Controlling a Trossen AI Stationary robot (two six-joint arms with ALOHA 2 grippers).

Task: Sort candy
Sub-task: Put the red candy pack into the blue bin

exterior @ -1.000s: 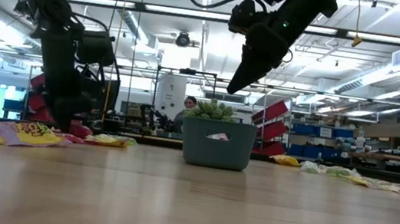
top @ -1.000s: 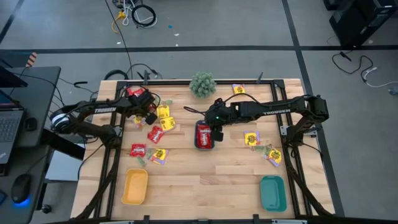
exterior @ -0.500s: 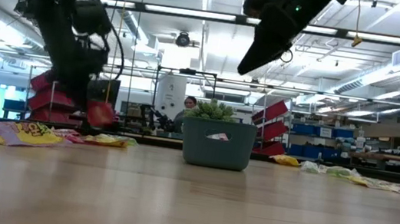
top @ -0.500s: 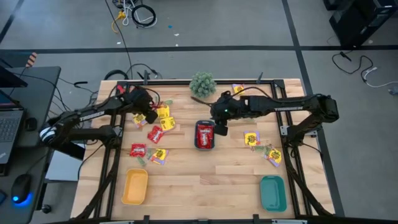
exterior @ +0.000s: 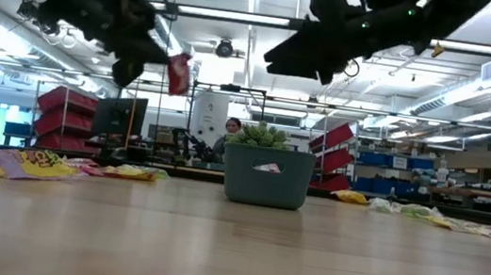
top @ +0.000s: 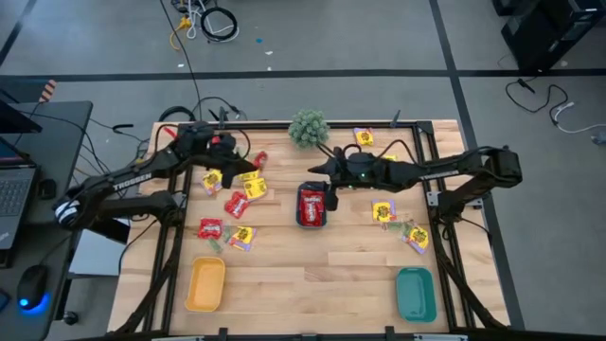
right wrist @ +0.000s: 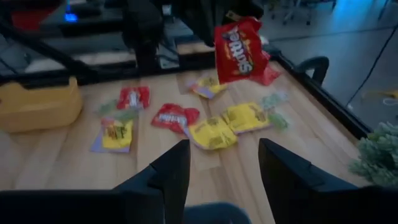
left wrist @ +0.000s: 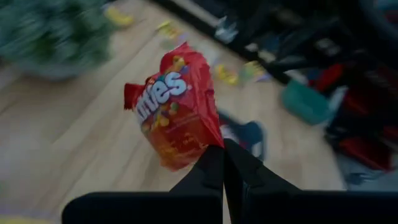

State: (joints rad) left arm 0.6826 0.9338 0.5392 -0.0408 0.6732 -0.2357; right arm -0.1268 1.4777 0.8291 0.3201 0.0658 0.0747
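Red packet (left wrist: 176,106) aloft — the left gripper (left wrist: 222,163), fingers pinched tight on its lower edge, carries it above the table's (top: 312,275) far left, while the right gripper (right wrist: 219,163) hovers spread and empty near the middle bin (top: 311,206). That bin holds red packets; the yellow tray (top: 205,284) and teal tray (top: 415,294) look empty. Sorting seems barely begun — yellow packets (top: 249,180) and others lie scattered.

red packet (left wrist: 176,106) held by left gripper (left wrist: 222,163) reads "…ttles" (Skittles), first letters creased in the left wrist view, full "Skittles" on the same packet in the right wrist view; left arm (top: 133,179) has white lettering, too small to read
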